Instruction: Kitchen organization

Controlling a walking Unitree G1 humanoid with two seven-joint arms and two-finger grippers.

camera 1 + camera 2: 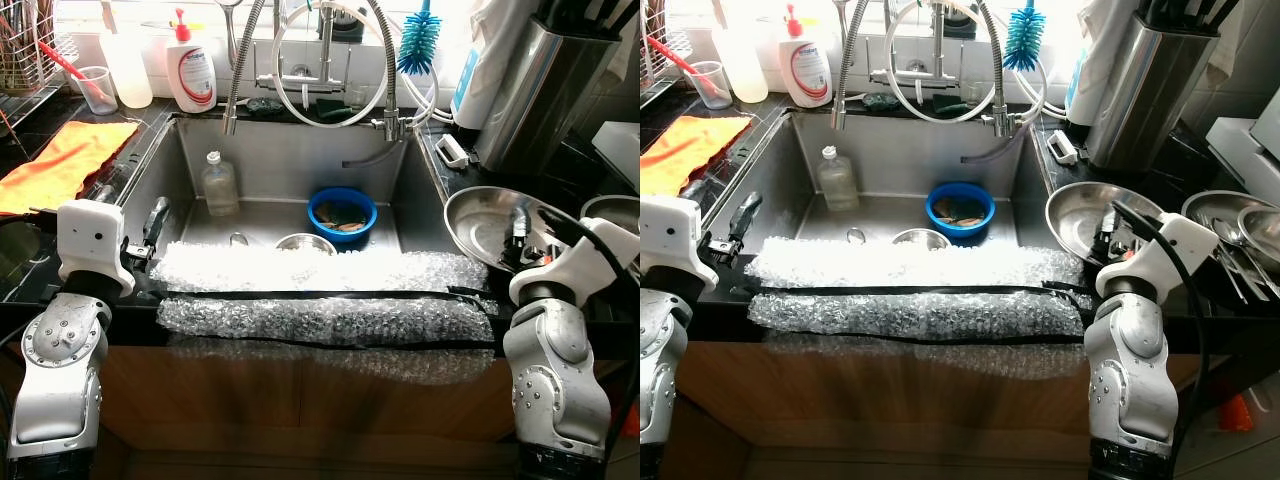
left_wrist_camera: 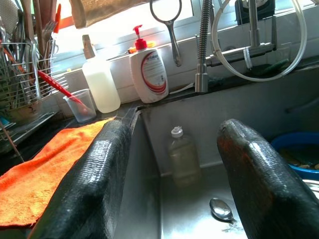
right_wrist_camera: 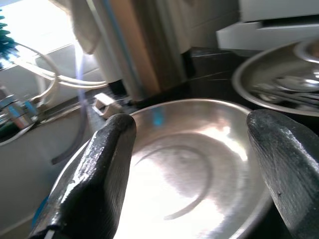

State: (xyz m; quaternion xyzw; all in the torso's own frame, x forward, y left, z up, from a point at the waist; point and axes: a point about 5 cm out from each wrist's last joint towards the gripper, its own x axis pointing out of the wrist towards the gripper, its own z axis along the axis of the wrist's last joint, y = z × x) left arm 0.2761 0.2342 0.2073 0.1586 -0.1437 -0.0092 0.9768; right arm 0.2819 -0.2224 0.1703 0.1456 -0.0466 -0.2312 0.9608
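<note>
The sink (image 1: 290,160) is the landmark here, a deep steel basin with bubble wrap (image 1: 320,290) taped along its front edge. On the counter (image 1: 1120,170) just right of the sink lies a wide steel plate (image 1: 480,215), and the right tool (image 1: 520,235) hovers over it, fingers spread wide and holding nothing. The likely risk: the plate is shallow, slick and glossy, so a pinch on its rim could slip and send it clattering into the sink or against the second steel dish (image 1: 1225,215) farther right, which holds cutlery. The tall steel canister (image 1: 545,90) behind the plate stands close enough to be knocked by the arm.

At the sink's left edge the left tool (image 1: 155,222) is also wide open and empty, above the basin wall. Inside the sink sit a blue bowl (image 1: 342,212), a small steel bowl (image 1: 305,243), a clear bottle (image 1: 219,185) and a spoon (image 2: 221,209); the upright bottle could topple if brushed.

The steel bowl is partly hidden behind the bubble wrap, the blue bowl's contents cannot be made out, and the orange cloth (image 1: 65,160) left of the sink is cut off by the frame.
</note>
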